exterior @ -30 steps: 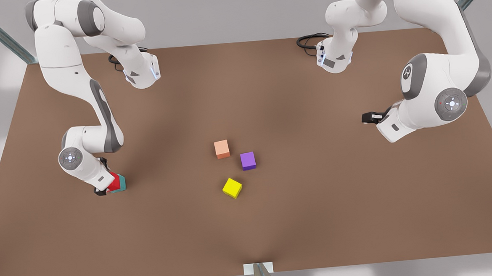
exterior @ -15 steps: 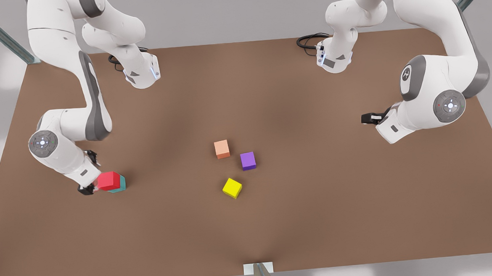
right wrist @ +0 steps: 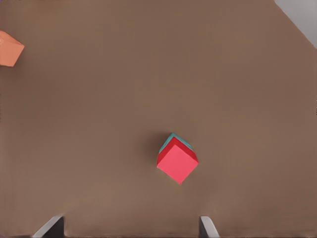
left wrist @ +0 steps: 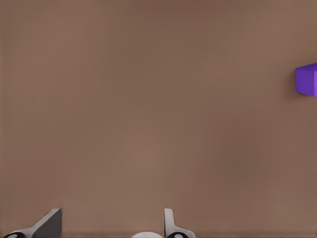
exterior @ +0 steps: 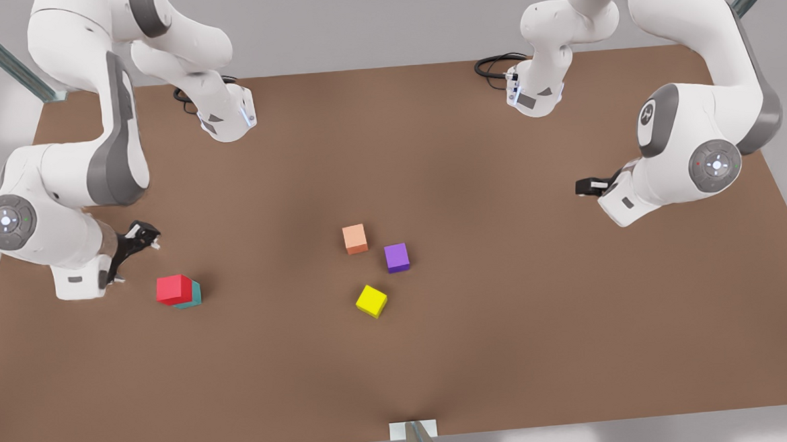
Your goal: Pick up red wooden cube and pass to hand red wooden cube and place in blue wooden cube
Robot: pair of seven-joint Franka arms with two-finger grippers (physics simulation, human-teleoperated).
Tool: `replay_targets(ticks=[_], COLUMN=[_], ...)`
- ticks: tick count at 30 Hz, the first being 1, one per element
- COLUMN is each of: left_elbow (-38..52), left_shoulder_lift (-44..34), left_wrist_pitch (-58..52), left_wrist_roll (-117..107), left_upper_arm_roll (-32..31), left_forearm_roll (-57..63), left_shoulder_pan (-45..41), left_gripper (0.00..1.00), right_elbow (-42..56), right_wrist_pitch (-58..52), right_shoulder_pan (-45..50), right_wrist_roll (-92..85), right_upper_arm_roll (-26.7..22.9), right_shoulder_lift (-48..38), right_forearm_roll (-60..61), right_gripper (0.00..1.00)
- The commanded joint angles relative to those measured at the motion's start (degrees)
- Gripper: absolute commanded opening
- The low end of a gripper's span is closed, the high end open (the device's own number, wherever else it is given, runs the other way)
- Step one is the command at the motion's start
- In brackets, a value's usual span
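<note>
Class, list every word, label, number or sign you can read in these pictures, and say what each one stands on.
There are no readable words or numbers.
Emblem on the grey joint cap of the arm at the front view's right: a logo mark, not legible text.
Red wooden cube, blue wooden cube, orange cube, purple cube, yellow cube: plain faces, no print.
Right gripper, left gripper: no markings legible.
</note>
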Motion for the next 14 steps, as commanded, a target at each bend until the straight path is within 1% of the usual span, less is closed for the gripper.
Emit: replay_targets(ticks=[1,2,3,14], left_elbow=[0.0,0.0,0.0,-0.1], left_shoulder_lift=[-0.1,-0.1,0.0,0.3], left_wrist_pitch=[-0.6,-0.5,-0.5,-0.6], left_wrist_roll=[-0.6,-0.6,-0.6,-0.7], left_upper_arm_roll=[0.0,0.0,0.0,0.0], left_forearm_roll=[0.1,0.1,0.1,0.4], left_shoulder_pan=[0.0,0.0,-0.1,-0.1], left_gripper=[1.00,1.00,1.00,1.00], right_elbow=[-2.9,-5.8,-5.9,-7.2], right_wrist_pitch=[-8.2,-8.3,-9.2,-9.5], right_shoulder_pan=[-2.2,-5.2,-5.2,-5.1], right_wrist_roll=[47.1,47.6,47.6,47.6], right_upper_arm_roll=[1.5,5.0,5.3,4.7], right_shoulder_lift=[-4.6,-8.5,-9.2,-9.9], right_forearm_roll=[-1.7,-1.2,-1.1,0.3], right_gripper=[1.00,1.00,1.00,1.00])
